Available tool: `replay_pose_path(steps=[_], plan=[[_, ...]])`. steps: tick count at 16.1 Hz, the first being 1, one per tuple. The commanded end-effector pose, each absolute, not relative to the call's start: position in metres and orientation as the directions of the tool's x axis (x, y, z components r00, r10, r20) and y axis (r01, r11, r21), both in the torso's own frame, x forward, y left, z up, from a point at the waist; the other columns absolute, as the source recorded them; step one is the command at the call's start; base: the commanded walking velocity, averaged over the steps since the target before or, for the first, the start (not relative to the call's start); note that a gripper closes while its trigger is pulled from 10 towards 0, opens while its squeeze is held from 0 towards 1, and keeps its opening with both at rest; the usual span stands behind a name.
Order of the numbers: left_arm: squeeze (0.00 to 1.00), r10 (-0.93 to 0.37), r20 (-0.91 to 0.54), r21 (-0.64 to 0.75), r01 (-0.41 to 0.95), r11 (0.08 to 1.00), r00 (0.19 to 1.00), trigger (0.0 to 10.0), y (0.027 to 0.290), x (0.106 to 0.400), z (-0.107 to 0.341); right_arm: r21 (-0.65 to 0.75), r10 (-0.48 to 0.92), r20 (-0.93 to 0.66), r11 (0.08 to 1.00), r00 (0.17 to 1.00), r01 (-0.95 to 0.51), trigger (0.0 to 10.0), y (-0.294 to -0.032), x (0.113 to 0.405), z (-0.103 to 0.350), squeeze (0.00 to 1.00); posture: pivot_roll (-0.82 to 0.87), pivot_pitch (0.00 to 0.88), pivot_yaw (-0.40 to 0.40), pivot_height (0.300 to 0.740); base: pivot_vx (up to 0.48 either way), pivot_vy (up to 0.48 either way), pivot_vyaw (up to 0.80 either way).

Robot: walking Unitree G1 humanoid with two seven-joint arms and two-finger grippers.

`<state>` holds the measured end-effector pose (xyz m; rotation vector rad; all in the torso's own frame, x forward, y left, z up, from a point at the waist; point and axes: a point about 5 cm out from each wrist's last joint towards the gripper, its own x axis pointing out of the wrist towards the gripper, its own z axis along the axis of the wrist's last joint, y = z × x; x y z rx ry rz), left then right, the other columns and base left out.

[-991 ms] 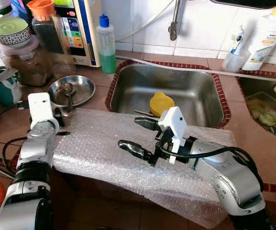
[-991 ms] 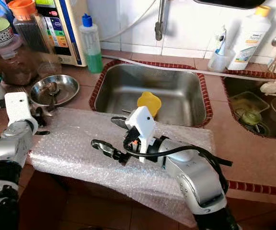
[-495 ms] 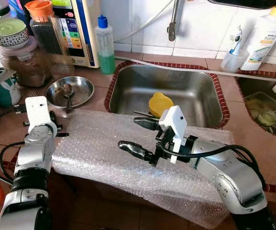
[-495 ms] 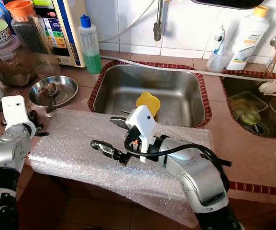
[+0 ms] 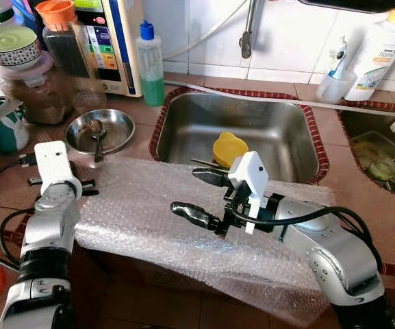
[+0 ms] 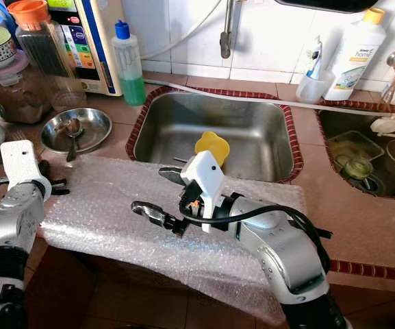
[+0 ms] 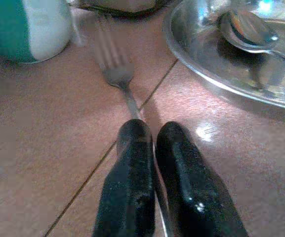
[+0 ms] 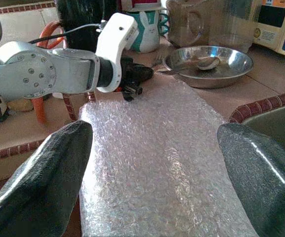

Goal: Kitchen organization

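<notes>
A: What is the left gripper (image 7: pixel 149 136) doing?

B: In its wrist view the two black fingers are pressed together on the thin handle of a silver metal fork (image 7: pixel 116 81) that lies flat on the reddish-brown tiled counter (image 7: pixel 43 133). The tines point toward the upper left of that frame, near a teal and white mug (image 7: pixel 26 27).

A: And in the head views?

B: The left arm comes in along the left edge; its gripper is at centre left, just off the left end of the sheet of clear bubble wrap (image 5: pixel 149 219). Right behind it sits a round, shallow stainless steel dish (image 5: pixel 102 130) with a metal spoon (image 5: pixel 97 133) in it.

A: The right gripper?

B: The right gripper (image 5: pixel 200 195) hangs in the middle of the frame above the bubble wrap, fingers spread wide with nothing between them. Its wrist view looks along the wrap toward the left arm and the dish.

A: What is behind it?

B: A rectangular steel sink (image 5: pixel 241 133) with a red tile rim, upper centre, with a yellow plastic piece (image 5: pixel 229 148) in it. A clear bottle of green liquid with a blue cap (image 5: pixel 150 65) stands at the upper left, beside a jar with an orange lid (image 5: pixel 67 38). A white detergent bottle with a yellow cap (image 5: pixel 380 48) stands at the upper right.
</notes>
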<state>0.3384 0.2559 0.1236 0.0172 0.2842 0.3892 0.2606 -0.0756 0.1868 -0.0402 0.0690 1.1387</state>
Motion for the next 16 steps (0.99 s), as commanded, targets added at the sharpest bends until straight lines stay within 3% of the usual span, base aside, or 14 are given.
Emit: replay_pose_path(steps=[1, 9, 16], plan=[[0.0, 0.384, -0.381, 0.073, -0.387, 0.919, 0.841, 0.0, 0.258, 0.325, 0.095, -0.017, 0.916, -0.065, 0.396, 0.396, -0.918, 10.0, -0.074, 0.26, 0.192, 0.0, 0.04, 0.084, -0.005, 0.74, 0.0, 0.0, 0.0], [0.0, 0.404, -0.244, 0.1, -0.392, 0.915, 0.881, 0.0, 0.251, 0.327, 0.114, -0.029, 0.915, -0.074, 0.396, 0.397, -0.918, 10.0, -0.076, 0.261, 0.192, 0.0, 0.03, 0.079, -0.014, 0.74, 0.0, 0.0, 0.0], [0.0, 0.376, -0.065, 0.238, -0.351, 0.905, 0.924, 0.0, 0.231, 0.33, 0.132, -0.035, 0.914, -0.077, 0.396, 0.397, -0.918, 10.0, -0.076, 0.263, 0.192, 0.0, 0.03, 0.073, -0.018, 0.74, 0.0, 0.0, 0.0]])
